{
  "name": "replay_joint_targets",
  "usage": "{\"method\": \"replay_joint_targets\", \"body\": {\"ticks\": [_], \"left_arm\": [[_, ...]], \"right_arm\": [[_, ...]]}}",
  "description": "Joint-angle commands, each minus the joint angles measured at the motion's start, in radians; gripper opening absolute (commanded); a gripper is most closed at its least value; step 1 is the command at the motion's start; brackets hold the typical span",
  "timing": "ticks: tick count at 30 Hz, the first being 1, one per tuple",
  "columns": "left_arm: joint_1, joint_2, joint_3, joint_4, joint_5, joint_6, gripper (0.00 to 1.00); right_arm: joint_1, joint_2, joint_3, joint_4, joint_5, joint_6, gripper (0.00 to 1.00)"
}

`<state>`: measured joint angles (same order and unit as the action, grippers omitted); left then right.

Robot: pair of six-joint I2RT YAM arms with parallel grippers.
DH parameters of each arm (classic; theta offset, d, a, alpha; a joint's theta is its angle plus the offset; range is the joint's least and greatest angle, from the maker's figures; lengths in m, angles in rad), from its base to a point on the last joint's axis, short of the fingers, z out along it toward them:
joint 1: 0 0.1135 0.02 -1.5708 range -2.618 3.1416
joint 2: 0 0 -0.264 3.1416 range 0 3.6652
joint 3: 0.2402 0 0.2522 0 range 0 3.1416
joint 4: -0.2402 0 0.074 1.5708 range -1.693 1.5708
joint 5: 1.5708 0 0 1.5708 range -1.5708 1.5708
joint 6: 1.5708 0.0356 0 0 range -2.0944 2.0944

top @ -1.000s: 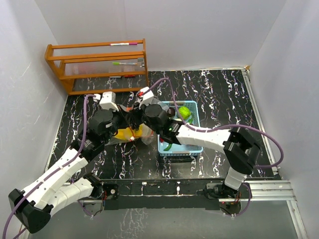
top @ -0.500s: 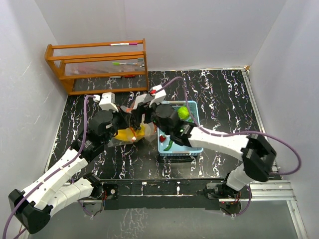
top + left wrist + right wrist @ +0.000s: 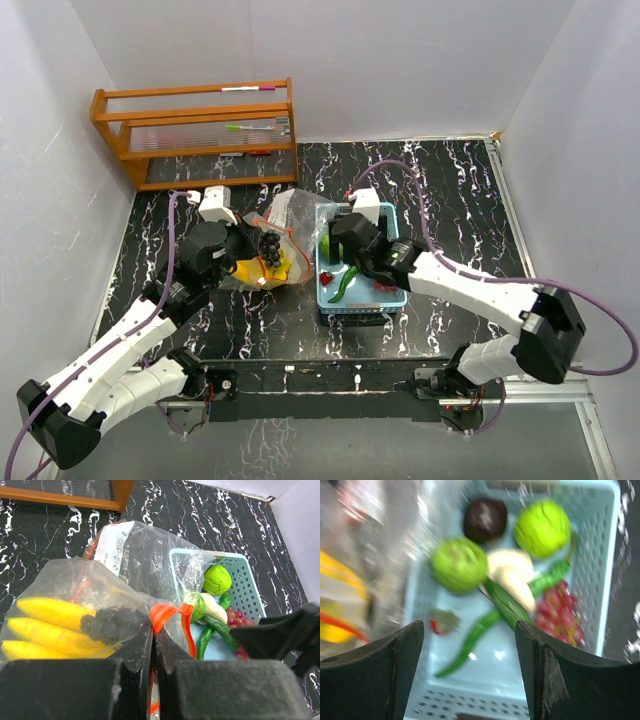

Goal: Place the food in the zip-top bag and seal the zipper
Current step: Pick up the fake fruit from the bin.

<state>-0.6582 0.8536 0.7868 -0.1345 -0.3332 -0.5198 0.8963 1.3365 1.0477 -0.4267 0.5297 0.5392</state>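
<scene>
The right gripper [image 3: 469, 630] hangs with its two fingers spread wide and nothing between them, directly above the blue basket [image 3: 605, 575], which sits on the black marbled table [image 3: 440, 190] just right of centre. Below it, in a blurred wrist view, the food lies loose in the basket. A dark purple ball [image 3: 485, 519] and a lime-green ball [image 3: 541, 527] sit at the far end, with a second lime-green ball [image 3: 459, 564] toward the left and a cream piece [image 3: 512, 577] just beside it. A long green pepper [image 3: 470, 647] runs diagonally toward the near left corner, a bunch of pink-red grapes [image 3: 559, 611] rests against the right wall, and a small red piece [image 3: 439, 623] lies near the left wall. The left gripper [image 3: 153, 637] has its fingers pressed together, pinching crinkled clear plastic of the zip-top bag [image 3: 150, 555] along with the red-orange zipper [image 3: 170, 612], which buckles upward just beyond the fingertips. The bag lies left of the basket, its plastic draped over the basket's left rim. Through overlapping clear layers further left show yellow pieces [image 3: 50, 630] and, on top of them, a dark bunch of berries [image 3: 112, 622]; whether these lie in the same bag or in another cannot be told. A wooden rack [image 3: 180, 92] stands at the far left of the table, close behind the bag.
</scene>
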Motion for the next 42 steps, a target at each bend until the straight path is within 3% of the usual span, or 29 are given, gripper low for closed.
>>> {"method": "replay_joint_targets", "body": {"ticks": [1,9,21,24,28,30,38,42], "left_arm": [[-0.003,-0.023,0.012,0.032,-0.015,0.01,0.0],[-0.004,-0.039,-0.002,0.026,-0.018,0.012,0.0],[-0.003,-0.048,-0.006,0.018,-0.025,0.021,0.0],[-0.003,-0.053,-0.008,0.015,-0.03,0.024,0.0],[-0.003,-0.053,-0.008,0.012,-0.032,0.026,0.0],[-0.002,-0.056,-0.008,0.011,-0.032,0.026,0.0],[-0.003,-0.06,-0.005,0.008,-0.035,0.027,0.0],[-0.003,-0.057,-0.005,0.007,-0.032,0.026,0.0]], "right_arm": [[0.003,0.069,0.021,-0.305,0.048,0.116,0.77],[0.003,0.134,-0.002,-0.419,0.149,0.22,0.79],[-0.032,0.259,-0.065,-0.359,0.171,0.212,0.82],[-0.036,0.272,-0.08,-0.338,0.167,0.207,0.74],[-0.036,0.259,-0.073,-0.33,0.156,0.198,0.24],[-0.036,0.233,-0.056,-0.348,0.157,0.198,0.09],[-0.035,0.043,0.069,-0.412,0.122,0.124,0.08],[-0.035,-0.107,0.075,-0.301,-0.007,0.01,0.08]]}}
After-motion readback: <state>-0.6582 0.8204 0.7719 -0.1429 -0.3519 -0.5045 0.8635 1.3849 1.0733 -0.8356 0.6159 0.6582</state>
